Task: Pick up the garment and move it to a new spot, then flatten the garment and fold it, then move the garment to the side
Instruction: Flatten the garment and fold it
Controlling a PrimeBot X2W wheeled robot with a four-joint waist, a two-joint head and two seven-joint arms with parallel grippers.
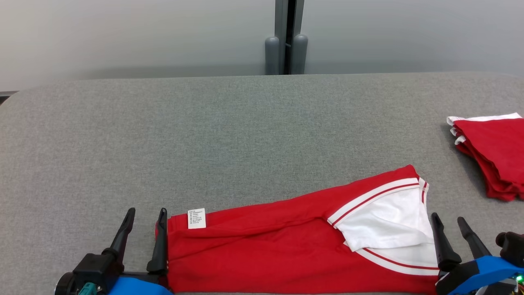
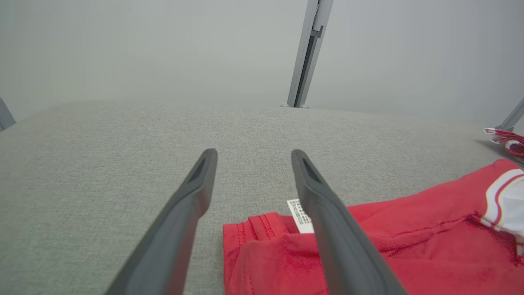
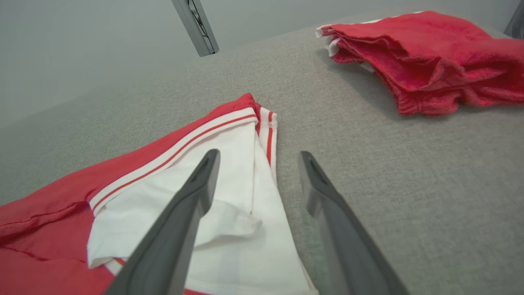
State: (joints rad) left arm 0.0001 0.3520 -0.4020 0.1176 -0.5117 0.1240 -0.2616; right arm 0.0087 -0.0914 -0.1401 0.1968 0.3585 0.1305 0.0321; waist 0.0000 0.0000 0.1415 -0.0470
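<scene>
Head view: garment [image 1: 266,250], red with white striped trim, lies along near edge of bench [image 1: 204,135]. White label [image 1: 196,218] at its left end, print too small to read. Left gripper [image 1: 147,212] spread wide at garment's left end, nothing gripped. Right gripper [image 1: 447,218] likewise at right end. Stack [image 1: 495,151] of red garments at right edge.
Left wrist view: one finger crosses label.
Right wrist view: one finger over white panel.

A pale grey wall [image 1: 123,37] rises behind the grey fabric-topped table [image 1: 245,131]; a grey post [image 1: 286,37] stands at the table's far edge.
</scene>
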